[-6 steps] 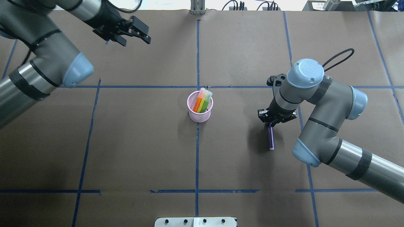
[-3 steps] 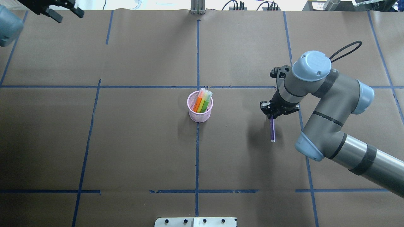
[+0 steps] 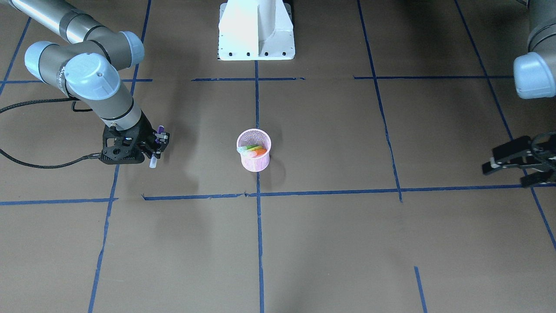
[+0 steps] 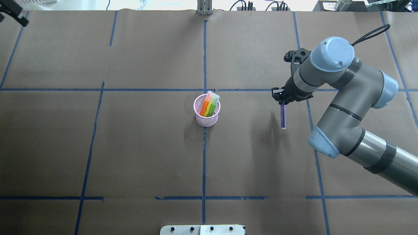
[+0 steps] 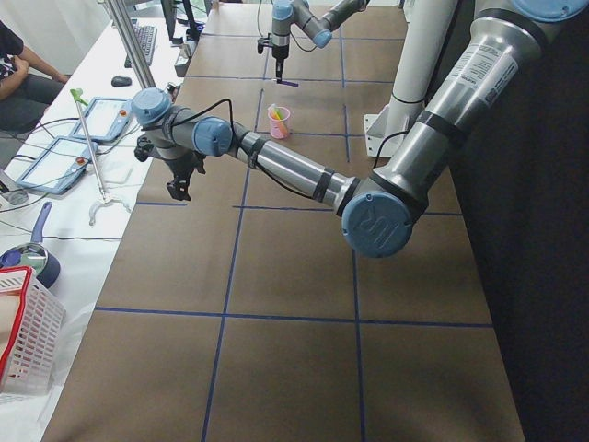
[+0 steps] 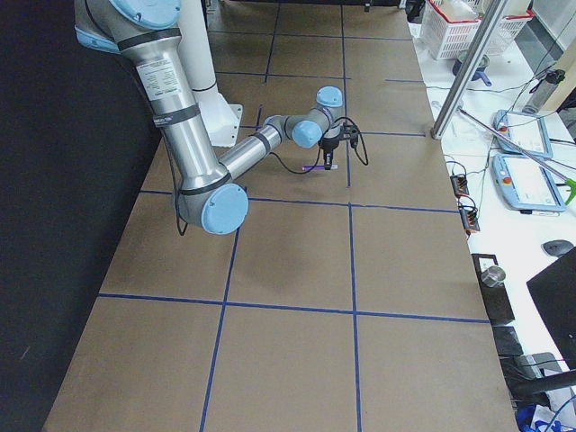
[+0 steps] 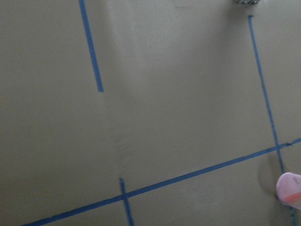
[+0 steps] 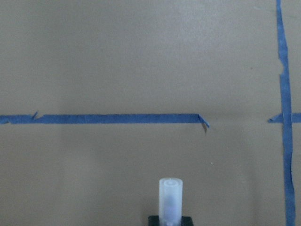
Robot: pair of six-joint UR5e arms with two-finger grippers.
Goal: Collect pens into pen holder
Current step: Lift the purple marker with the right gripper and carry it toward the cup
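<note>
Gripping the purple pen (image 4: 283, 116) near its whitish end, our right gripper (image 4: 281, 100) clamps it clear of the table (image 4: 147, 156) toward the right edge, cap toward the far side, ready for the pen holder (image 4: 204, 122) at mid-table, where the orange pen (image 4: 205, 108) and green pen (image 4: 212, 108) stand. Our left gripper (image 3: 504, 168), jaws apart, hangs near the far left corner, which leaves the path open.

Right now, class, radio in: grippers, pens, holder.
Right gripper shut on purple pen, off table. Left gripper open, far aside. Orange pen, green pen in pen holder. Nothing blocking.
</note>
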